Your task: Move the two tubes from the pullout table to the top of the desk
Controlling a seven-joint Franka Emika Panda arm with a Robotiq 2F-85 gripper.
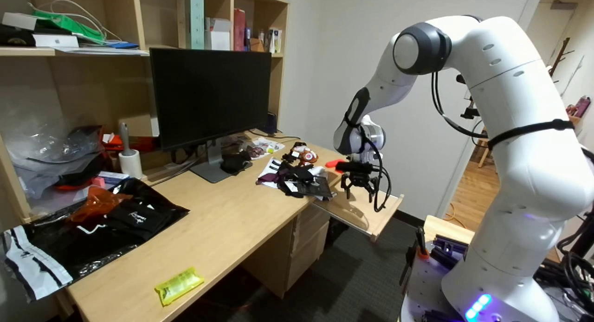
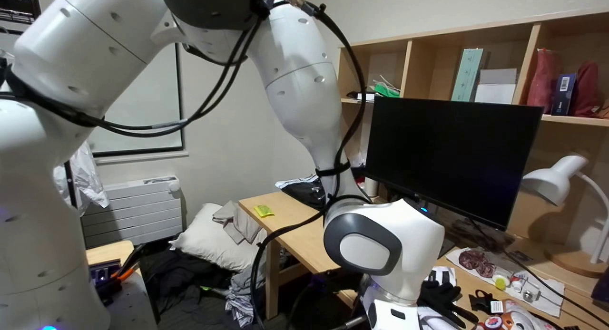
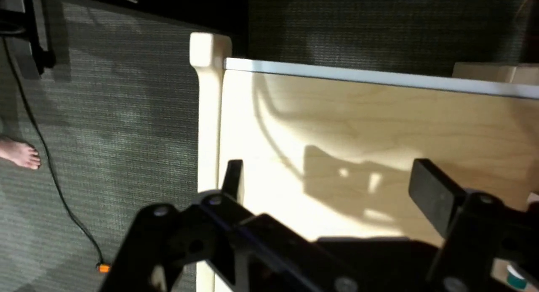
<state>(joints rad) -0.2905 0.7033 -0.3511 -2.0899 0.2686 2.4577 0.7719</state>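
Jaws spread wide and released hang above the pullout board (image 3: 337,102) in your wrist view, the pads (image 3: 433,195) well apart and a shadow thrown across the pale wood. Towards the picture's left you see the board end in a raised rail (image 3: 208,132) with a squared knob at its corner; past that you look down on grey carpet (image 3: 130,128), a black cable (image 3: 54,170) with an orange tip, and a bare foot (image 3: 21,154). Something green and white (image 3: 516,278) shows at bottom right, too cut off for you to name

In an exterior view your white arm (image 1: 533,141) reaches over to the board, which juts out above the drawers (image 1: 310,241) of the bench (image 1: 222,210). On that bench you have a black monitor (image 1: 211,97), a yellow packet (image 1: 179,286) near the front edge, a black plastic bag (image 1: 100,243) and, at the end by the board, a dark heap (image 1: 301,173)

In an exterior view you also find a white lamp (image 2: 552,182) behind a white sheet (image 2: 552,296) bearing small things, with a black glove (image 2: 442,299) nearby and a pillow (image 2: 214,237) beyond the bench. Where the two tubes lie, you cannot tell from any of these views
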